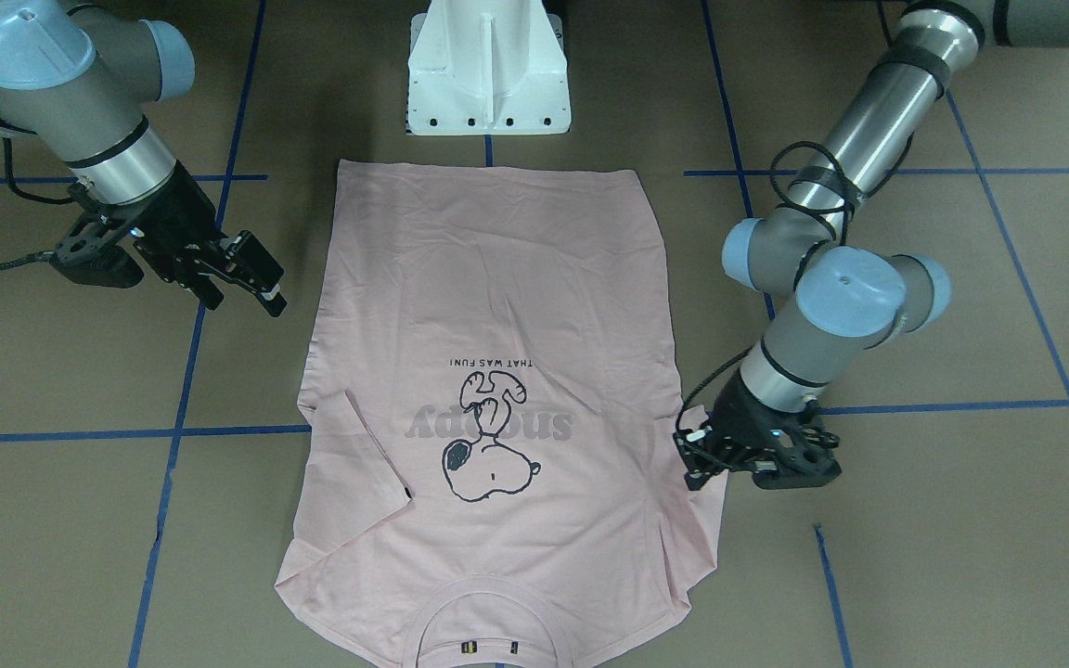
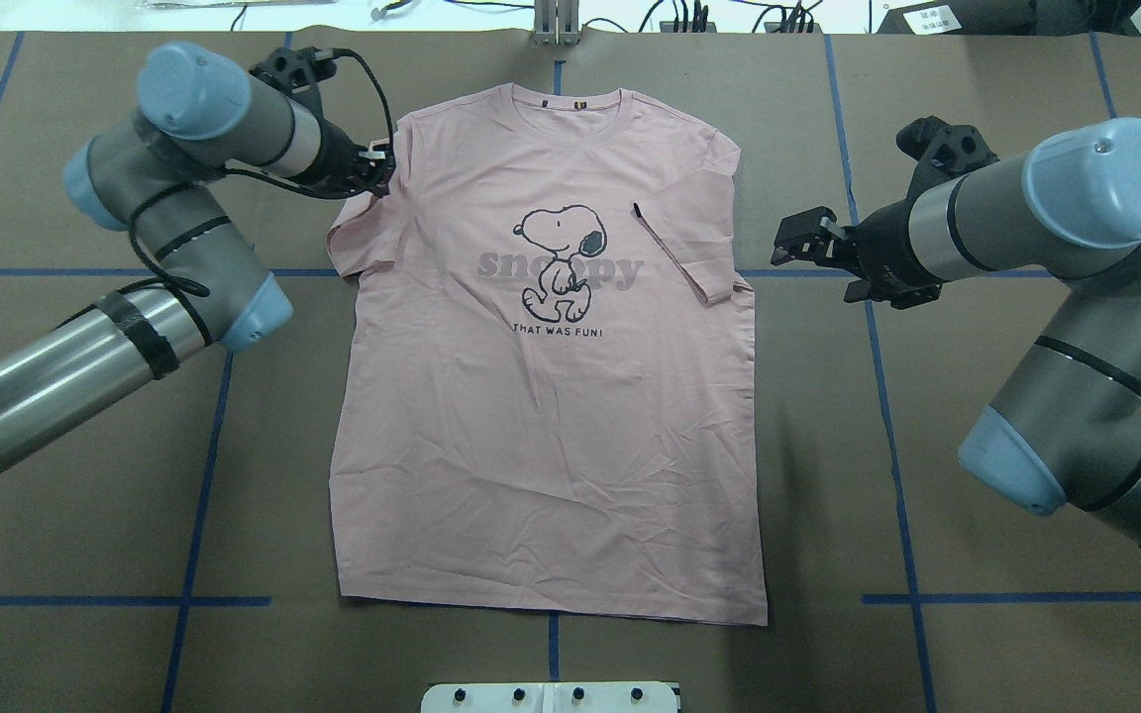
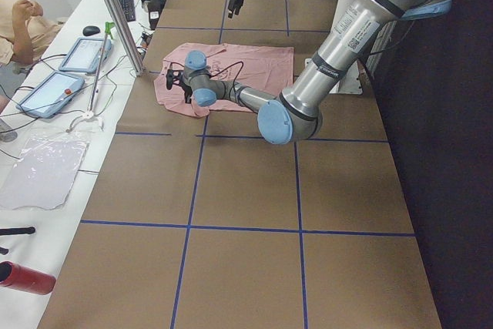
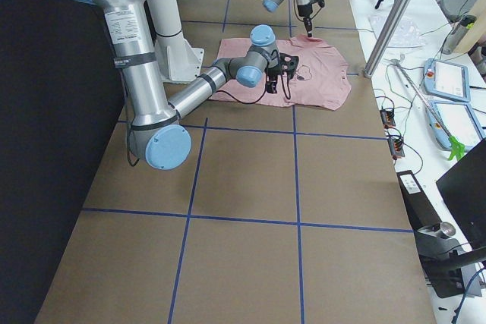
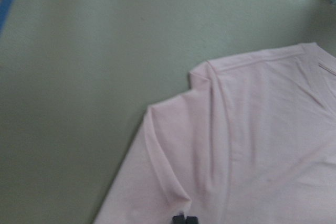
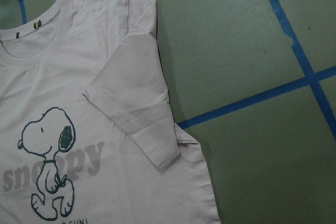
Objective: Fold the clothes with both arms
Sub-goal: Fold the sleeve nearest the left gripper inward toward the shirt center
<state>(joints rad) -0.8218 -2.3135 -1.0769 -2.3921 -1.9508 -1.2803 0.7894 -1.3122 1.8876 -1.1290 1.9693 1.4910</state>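
The pale pink T-shirt (image 2: pixel 541 426) lies flat and front up on the brown table, with its collar at the far edge. Its Snoopy print (image 2: pixel 561 253) faces up. The sleeve on my right (image 2: pixel 684 248) is folded in over the front, which also shows in the right wrist view (image 6: pixel 136 114). My left gripper (image 2: pixel 377 180) is down at the other sleeve. In the left wrist view its fingertips (image 5: pixel 185 219) are pinched together on the pink fabric (image 5: pixel 252 145). My right gripper (image 2: pixel 790 245) is open and empty above bare table, right of the folded sleeve. It also shows in the front view (image 1: pixel 251 283).
The white pedestal base (image 1: pixel 488 74) stands just past the shirt's hem. Blue tape lines (image 2: pixel 204 436) cross the table. An operators' bench with tablets (image 3: pixel 85 55) and an upright metal post (image 3: pixel 119 17) run along the far edge.
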